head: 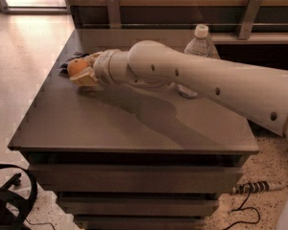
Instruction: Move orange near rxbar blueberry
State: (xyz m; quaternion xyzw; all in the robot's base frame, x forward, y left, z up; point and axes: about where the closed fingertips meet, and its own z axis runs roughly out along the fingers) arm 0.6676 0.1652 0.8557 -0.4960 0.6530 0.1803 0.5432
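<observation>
The orange (76,67) is held in my gripper (81,70) at the far left of the dark table (134,123), low over the surface. The fingers (85,77) close around the fruit from the right. The rxbar blueberry (65,63), a dark flat packet, lies just behind and left of the orange near the table's left edge; the orange and gripper hide most of it. My arm (206,85) reaches across the table from the right.
A clear plastic water bottle (198,44) with a white cap stands at the back, behind my arm. A wooden wall with metal brackets runs behind the table. Cables (249,188) and a dark wheeled object (9,200) lie on the floor.
</observation>
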